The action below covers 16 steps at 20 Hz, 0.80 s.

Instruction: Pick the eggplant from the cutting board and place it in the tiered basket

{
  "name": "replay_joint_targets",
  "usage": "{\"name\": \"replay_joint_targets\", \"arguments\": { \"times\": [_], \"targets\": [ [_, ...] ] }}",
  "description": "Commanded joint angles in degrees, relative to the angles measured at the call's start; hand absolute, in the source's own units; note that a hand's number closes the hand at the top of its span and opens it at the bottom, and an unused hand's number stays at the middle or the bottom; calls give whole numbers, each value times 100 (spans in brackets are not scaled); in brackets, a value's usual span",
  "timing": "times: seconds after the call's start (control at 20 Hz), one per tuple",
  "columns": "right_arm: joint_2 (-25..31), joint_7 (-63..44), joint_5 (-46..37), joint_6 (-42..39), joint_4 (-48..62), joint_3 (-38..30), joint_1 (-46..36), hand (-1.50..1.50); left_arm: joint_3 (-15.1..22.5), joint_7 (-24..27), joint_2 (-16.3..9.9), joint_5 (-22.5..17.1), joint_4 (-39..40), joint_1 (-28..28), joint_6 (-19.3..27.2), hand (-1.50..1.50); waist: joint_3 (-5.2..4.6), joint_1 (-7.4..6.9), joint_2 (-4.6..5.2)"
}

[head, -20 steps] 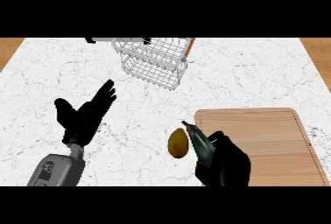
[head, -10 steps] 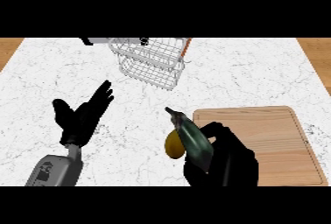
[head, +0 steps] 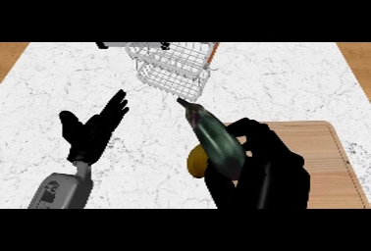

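Observation:
My right hand [head: 264, 164] is shut on the dark purple eggplant [head: 214, 137], holding it off the counter with its stem tip pointing toward the wire tiered basket [head: 174, 68] at the back centre. The wooden cutting board [head: 326, 157] lies at the right, partly hidden under that hand. A yellow fruit [head: 196, 163] lies on the counter just left of the board, half covered by the eggplant. My left hand [head: 94, 130] rests open at the left, fingers up.
White marble counter [head: 290, 83] spreads around, with wooden edges at the far left and right corners. The basket's red handle [head: 212, 53] shows on its right side.
My right hand has risen and moved toward the basket with the eggplant, whose tip now points farther up. The left hand has stayed in place.

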<state>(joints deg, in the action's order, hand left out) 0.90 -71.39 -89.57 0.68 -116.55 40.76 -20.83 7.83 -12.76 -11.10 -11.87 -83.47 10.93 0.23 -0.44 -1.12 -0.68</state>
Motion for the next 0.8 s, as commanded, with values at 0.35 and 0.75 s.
{"name": "replay_joint_targets", "arguments": {
  "times": [0.35, 0.75],
  "targets": [
    [-86, -1310, 850, -1170, 918, -1364, -2089, 150, 117, -2, 84, 18, 23, 150, -97, 0, 1, -278, 69],
    [-87, -1252, 1389, -887, 2573, -2859, -3805, 150, 222, 24, 156, 71, -64, 123, -105, 0, 16, -475, 105]
  ]
}}
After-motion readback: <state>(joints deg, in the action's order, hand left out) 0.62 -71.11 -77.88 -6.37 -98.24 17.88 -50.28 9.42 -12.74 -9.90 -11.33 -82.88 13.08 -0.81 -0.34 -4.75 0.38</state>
